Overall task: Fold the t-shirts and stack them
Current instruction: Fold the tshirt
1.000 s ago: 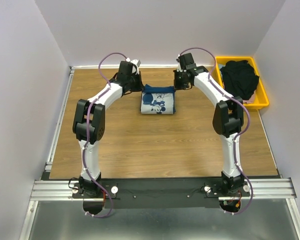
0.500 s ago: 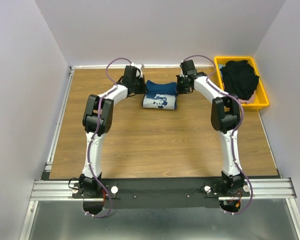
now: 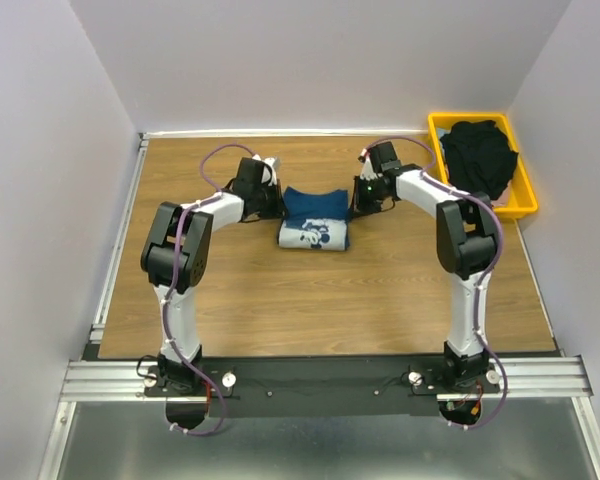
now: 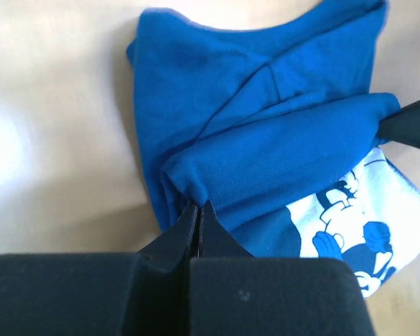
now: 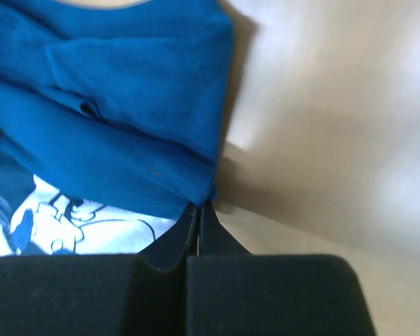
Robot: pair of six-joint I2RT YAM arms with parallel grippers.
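The navy-blue t-shirt (image 3: pixel 315 215) with a white cartoon-mouse print lies partly folded at the far middle of the table. My left gripper (image 3: pixel 277 203) is shut on its left edge, and the left wrist view (image 4: pixel 196 207) shows the cloth pinched at the fingertips. My right gripper (image 3: pixel 356 203) is shut on its right edge, also seen in the right wrist view (image 5: pixel 200 206). Between them a blue fold (image 4: pixel 280 161) is drawn over the shirt towards the print (image 4: pixel 364 224). The black t-shirt (image 3: pixel 479 155) lies in the yellow tray (image 3: pixel 518 208). A sliver of pale cloth shows under it.
The yellow tray stands at the far right against the right wall. Grey walls close the table on the left, back and right. A metal rail (image 3: pixel 120 240) runs along the left edge. Both arm bases sit on the black bar (image 3: pixel 320 380) at the near edge.
Both grippers have moved nearer with the shirt's far edge, bringing the whole shirt along. The bundle is about as long as before.
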